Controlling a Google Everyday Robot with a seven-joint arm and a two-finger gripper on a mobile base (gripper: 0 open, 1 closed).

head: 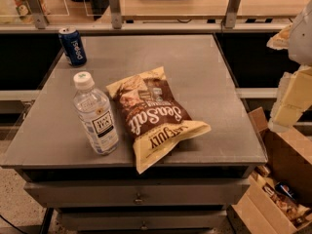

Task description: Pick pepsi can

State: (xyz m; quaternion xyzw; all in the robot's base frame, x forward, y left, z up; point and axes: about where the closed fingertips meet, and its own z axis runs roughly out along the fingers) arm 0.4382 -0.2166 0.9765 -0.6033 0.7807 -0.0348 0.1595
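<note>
In the camera view, the gripper (pixel 288 104) hangs at the right edge of the scene, out past the right side of the grey table (pixel 204 72) and above an open cardboard box (pixel 287 174) on the floor. Only pale, cream-coloured parts of it show, partly cut off by the frame, so it cannot be told whether it is wide, narrow or holding anything. The pepsi can (pixel 72 46) is far to the gripper's left as the camera sees it, and farther back, standing close to the table's far-left corner. It is upright on its base with the silver top up, so its long axis runs vertically. Nearly the whole width of the table lies between the two. A brown and yellow chip bag (pixel 156 116) lies flat to the gripper's left and nearer the front edge. Beyond it, farther left, stands a clear bottle (pixel 95 113) with a white cap, well apart from the can and in front of it. Bare tabletop surrounds the can on the sides that face the gripper, and a raised ledge with a metal post (pixel 114 6) runs just behind it. The coming move appears to turn on that long diagonal: the single arm must travel left and toward the back. A straight path looks likely to pass over open table behind the bag and well clear of the bottle. With the can upright, closing around its body from the side or from above seems feasible, though the ledge behind leaves little room to overshoot.
</note>
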